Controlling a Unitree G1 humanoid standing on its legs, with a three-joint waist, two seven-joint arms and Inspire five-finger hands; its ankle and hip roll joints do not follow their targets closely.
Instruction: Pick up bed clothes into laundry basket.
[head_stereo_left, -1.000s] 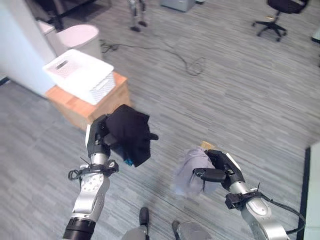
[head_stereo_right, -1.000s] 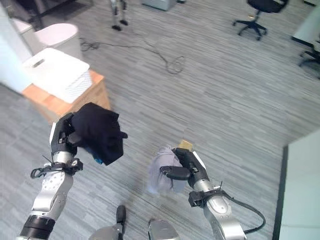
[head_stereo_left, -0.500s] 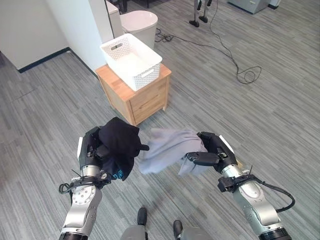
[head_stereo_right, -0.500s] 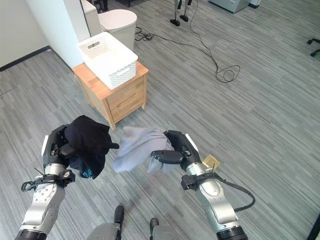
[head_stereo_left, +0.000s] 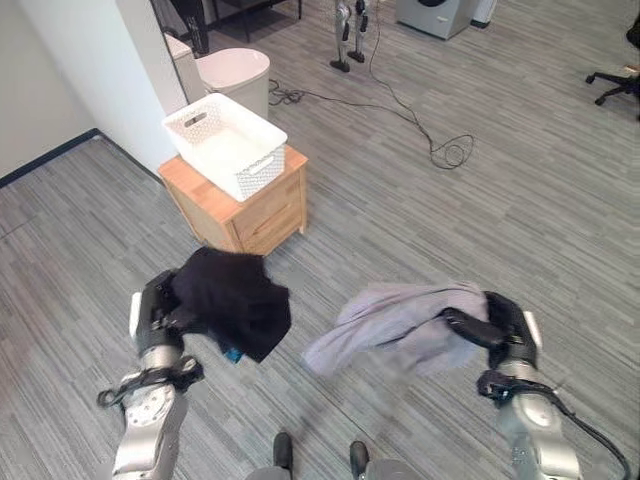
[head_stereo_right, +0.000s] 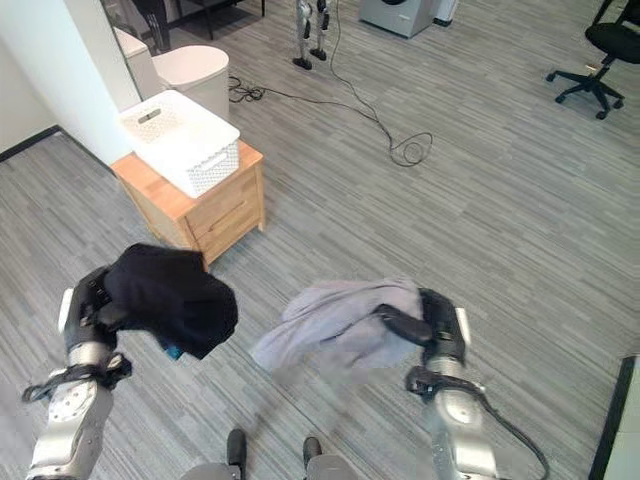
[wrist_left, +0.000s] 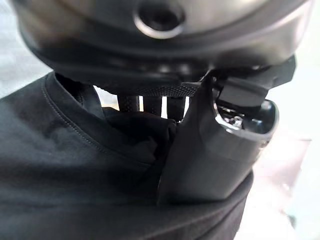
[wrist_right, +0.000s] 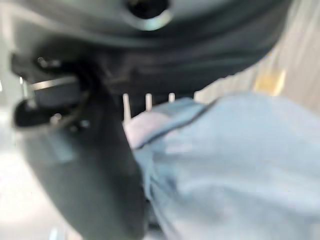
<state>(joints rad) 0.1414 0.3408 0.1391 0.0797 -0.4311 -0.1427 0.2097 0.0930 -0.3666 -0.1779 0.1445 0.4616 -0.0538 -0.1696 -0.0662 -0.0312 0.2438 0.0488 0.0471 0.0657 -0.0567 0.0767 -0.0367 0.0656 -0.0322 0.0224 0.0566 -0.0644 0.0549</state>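
1. The left hand was curled tight on a black garment; the right hand pinched a grey garment, both held above the floor.
2. Since half a second earlier, the grey cloth had swung out wider to the robot's left of its hand.
3. The white laundry basket sat on a wooden nightstand ahead-left, with open floor between.

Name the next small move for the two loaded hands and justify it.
Probably step toward the white basket on the wooden cabinet: the left hand grips the black garment, the right hand the grey garment, both short of it.
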